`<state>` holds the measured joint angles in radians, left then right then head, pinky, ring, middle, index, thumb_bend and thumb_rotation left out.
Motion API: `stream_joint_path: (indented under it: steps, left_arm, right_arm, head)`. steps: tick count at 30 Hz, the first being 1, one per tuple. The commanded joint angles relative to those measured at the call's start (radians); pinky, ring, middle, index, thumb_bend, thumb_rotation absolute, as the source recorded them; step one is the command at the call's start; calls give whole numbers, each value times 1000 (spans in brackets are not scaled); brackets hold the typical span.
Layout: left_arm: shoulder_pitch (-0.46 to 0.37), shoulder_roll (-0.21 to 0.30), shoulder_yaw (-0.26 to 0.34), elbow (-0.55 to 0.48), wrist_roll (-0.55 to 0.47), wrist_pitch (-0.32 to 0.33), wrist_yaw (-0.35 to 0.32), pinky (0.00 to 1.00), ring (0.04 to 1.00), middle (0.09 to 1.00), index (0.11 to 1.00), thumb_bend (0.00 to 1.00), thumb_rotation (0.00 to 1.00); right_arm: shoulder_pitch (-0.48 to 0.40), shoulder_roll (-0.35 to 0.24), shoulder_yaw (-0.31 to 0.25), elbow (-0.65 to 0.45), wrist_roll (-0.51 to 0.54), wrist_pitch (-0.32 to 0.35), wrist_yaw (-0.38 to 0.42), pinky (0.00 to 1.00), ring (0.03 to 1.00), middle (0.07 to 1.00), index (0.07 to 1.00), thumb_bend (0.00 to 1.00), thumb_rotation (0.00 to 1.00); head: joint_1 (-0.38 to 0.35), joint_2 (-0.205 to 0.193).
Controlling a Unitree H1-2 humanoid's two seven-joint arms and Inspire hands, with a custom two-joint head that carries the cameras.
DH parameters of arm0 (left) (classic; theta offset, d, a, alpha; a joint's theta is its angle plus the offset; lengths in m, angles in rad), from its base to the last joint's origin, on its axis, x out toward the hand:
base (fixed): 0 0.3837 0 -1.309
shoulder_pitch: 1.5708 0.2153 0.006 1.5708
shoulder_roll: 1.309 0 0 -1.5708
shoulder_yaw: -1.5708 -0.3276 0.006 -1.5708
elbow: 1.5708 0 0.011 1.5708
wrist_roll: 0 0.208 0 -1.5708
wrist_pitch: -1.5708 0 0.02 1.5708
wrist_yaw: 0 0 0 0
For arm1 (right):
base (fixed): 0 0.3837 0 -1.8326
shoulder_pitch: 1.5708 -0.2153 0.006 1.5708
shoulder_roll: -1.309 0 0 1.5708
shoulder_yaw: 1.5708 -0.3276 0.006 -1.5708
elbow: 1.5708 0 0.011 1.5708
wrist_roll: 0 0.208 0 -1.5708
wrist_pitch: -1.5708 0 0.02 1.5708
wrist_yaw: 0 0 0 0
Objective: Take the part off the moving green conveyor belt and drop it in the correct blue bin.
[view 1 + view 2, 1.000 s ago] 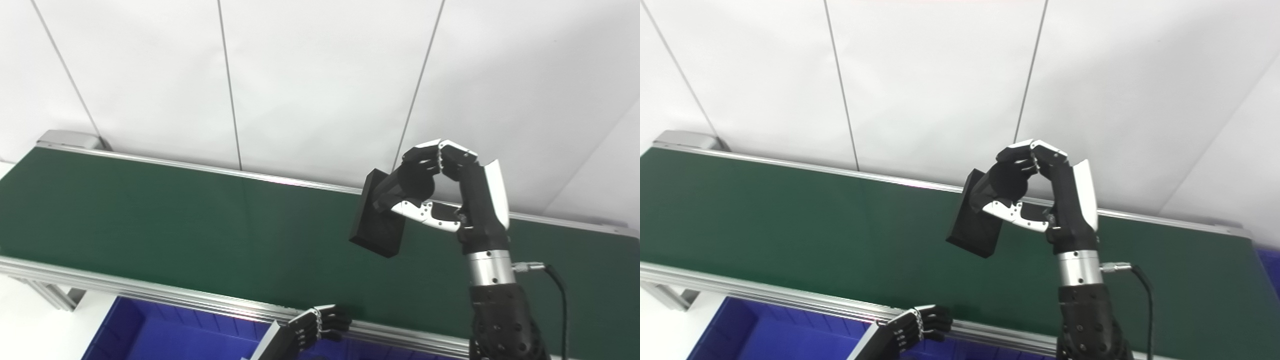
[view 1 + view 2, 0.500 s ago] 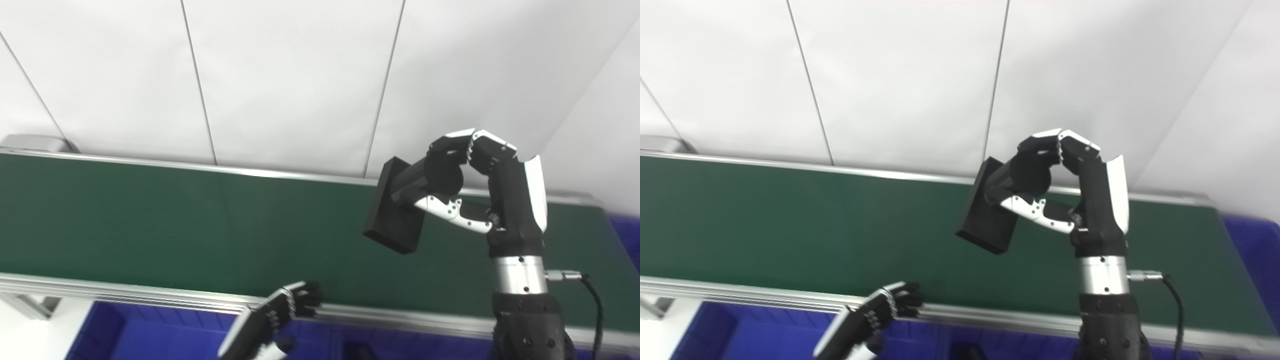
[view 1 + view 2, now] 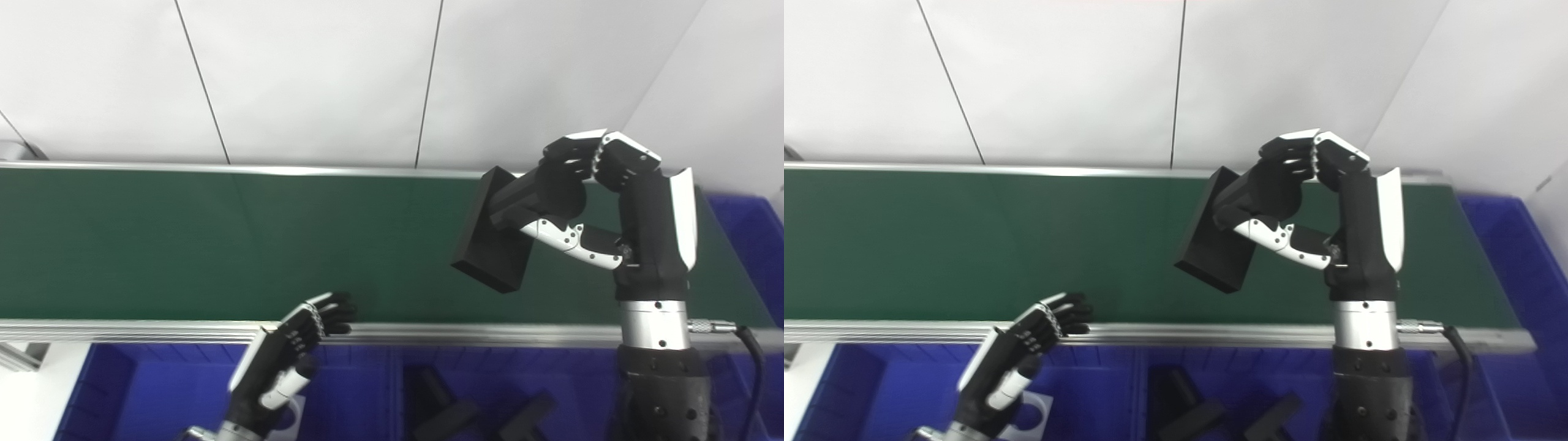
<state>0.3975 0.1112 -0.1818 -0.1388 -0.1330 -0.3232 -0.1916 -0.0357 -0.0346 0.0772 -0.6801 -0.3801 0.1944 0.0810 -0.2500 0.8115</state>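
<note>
Holding the black block (image 3: 493,245) clear above the green belt (image 3: 184,245).
The right hand (image 3: 588,208) grips it; dropping it into a blue bin (image 3: 367,392) remains. Left hand (image 3: 294,343) idle, fingers loosely apart.

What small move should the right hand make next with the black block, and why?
Probably draw the right hand back toward the near blue bin: it holds the black block above the green belt, and similar dark parts already lie there.

An industrial test cell is suggested. A green conveyor belt (image 3: 245,239) is seen, backed by white wall panels (image 3: 306,79). Blue bins (image 3: 153,404) are set below.
</note>
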Motion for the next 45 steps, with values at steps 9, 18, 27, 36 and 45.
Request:
stream_joint_path:
  steps: [9, 18, 27, 36, 45]
  left_arm:
    - [2, 31, 27, -55, -52, 24, -25, 725, 754, 769, 788, 797, 742]
    - [2, 42, 48, -60, -78, 42, -43, 716, 749, 766, 784, 806, 733]
    - [11, 49, 60, -69, -91, 47, -52, 708, 741, 763, 781, 799, 723]
    - [14, 53, 72, -87, -111, 68, -55, 704, 733, 751, 773, 800, 706]
    - [11, 59, 83, -81, -125, 67, -66, 698, 729, 753, 774, 814, 698]
  right_arm:
    - [140, 13, -43, -75, -1, -22, -30, 387, 448, 500, 486, 519, 0]
    - [256, 29, -63, -57, -32, -55, -68, 380, 442, 503, 485, 519, 0]
    - [364, 24, -105, 36, 6, -109, -133, 392, 443, 492, 493, 519, 0]
    - [419, 17, -143, 125, 28, -166, -175, 403, 433, 497, 502, 518, 0]
    - [437, 33, -162, 225, 22, -178, -230, 386, 428, 480, 515, 519, 0]
  head:
    - [-59, 19]
    - [-89, 26]
    - [-99, 41]
    - [-148, 59]
    - [-163, 64]
